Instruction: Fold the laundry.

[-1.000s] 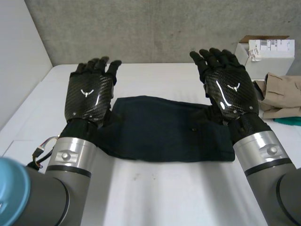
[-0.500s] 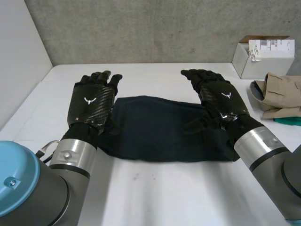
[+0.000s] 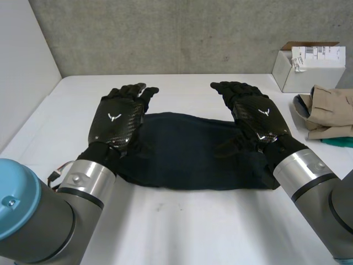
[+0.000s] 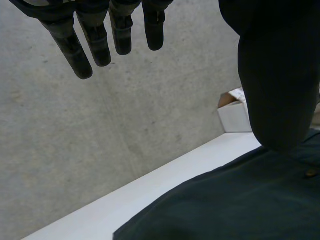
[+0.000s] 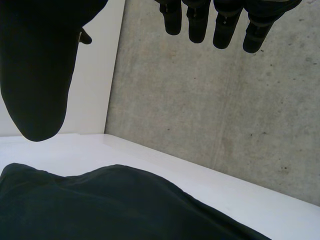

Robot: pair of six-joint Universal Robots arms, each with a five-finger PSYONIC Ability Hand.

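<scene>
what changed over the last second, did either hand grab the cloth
Both hands tipped forward and down from upright toward the dark garment. The right hand went first, then the left hand, which also shifted inward over the garment's end. Both are open with straight fingers, and neither took hold of anything. The dark garment, the white box and the beige cloth lie where they were.

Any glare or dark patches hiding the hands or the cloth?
Head view: glints on the backs of the left hand and right hand, hiding nothing; the dark cloth shows few folds. Both wrist views: each thumb reads as a black silhouette against the lit wall.
</scene>
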